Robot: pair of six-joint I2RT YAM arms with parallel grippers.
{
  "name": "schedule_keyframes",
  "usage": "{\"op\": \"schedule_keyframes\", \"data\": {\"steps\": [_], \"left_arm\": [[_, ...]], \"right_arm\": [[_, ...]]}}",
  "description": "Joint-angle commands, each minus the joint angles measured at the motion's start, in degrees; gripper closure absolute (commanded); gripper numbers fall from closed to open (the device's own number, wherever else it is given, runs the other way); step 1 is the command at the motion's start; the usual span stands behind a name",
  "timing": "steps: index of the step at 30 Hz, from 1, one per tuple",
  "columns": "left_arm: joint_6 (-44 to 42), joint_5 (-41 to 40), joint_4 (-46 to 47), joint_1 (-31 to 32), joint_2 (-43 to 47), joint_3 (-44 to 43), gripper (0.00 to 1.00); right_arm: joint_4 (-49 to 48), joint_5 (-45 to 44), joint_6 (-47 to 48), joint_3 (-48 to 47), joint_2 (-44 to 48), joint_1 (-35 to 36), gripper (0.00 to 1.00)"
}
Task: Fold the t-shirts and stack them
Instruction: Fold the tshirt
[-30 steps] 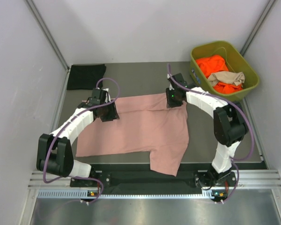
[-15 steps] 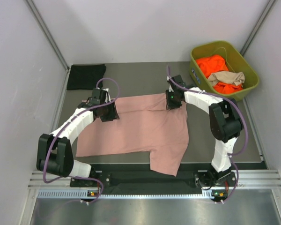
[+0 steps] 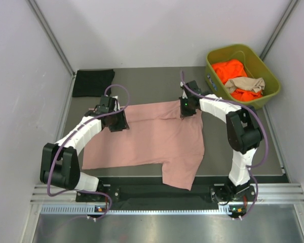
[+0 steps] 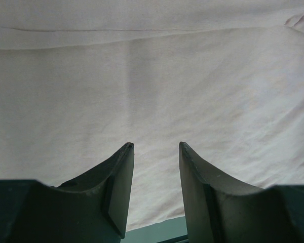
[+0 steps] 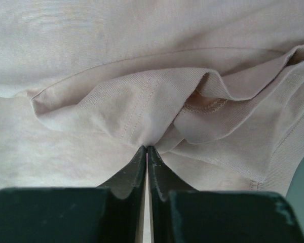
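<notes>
As your right gripper (image 5: pixel 147 148) snapped its jaws shut in the last second, it pinched a raised fold of the pink t-shirt (image 5: pixel 116 109). Your left gripper (image 4: pixel 156 147) kept its jaws half parted over the shirt's left part, perhaps not yet touching. The shirt lay spread on the table (image 3: pixel 157 81), so only one side looked ready to lift.

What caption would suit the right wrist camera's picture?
The right gripper, fingers shut, pinches a bunched fold of the dusty pink t-shirt.
</notes>
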State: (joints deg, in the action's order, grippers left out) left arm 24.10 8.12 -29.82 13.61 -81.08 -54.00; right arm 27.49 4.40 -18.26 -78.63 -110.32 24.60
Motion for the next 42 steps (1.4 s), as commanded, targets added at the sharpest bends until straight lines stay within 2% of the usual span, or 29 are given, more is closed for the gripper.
{"op": "schedule_keyframes", "data": {"steps": [1, 9, 16, 22, 29, 37, 40, 42], "left_arm": [[-0.19, 0.23, 0.56, 0.02, -0.04, -1.11, 0.54], [0.07, 0.32, 0.91, 0.02, 0.04, -1.02, 0.55], [-0.28, 0.05, 0.82, -0.07, 0.22, -1.02, 0.54], [-0.19, 0.23, 0.99, -0.07, 0.31, -0.67, 0.54], [-0.37, 0.23, 0.99, -0.16, 0.75, 0.03, 0.55], [-0.72, 0.05, 0.47, -0.51, 1.54, 0.65, 0.54], [-0.81, 0.05, 0.29, -0.60, 1.54, 0.82, 0.55], [-0.98, 0.14, 0.29, -0.60, 1.45, 0.82, 0.54]], "right_arm": [[-2.79, 0.52, -0.64, -1.79, -1.04, -0.52, 1.00], [0.98, 3.06, -2.91, -1.79, 2.21, -0.60, 1.00], [1.95, 11.84, -9.42, 4.09, 8.45, -0.52, 1.00], [2.05, 14.92, -15.66, 8.23, 12.41, -0.60, 1.00], [0.64, 17.83, -23.82, 13.32, 14.25, -0.43, 1.00], [1.96, 18.09, -27.44, 14.21, 15.40, -0.08, 1.00], [1.96, 21.85, -27.79, 13.86, 14.79, 0.62, 0.94], [1.96, 25.11, -25.69, 12.45, 13.74, 0.89, 0.84]]}}
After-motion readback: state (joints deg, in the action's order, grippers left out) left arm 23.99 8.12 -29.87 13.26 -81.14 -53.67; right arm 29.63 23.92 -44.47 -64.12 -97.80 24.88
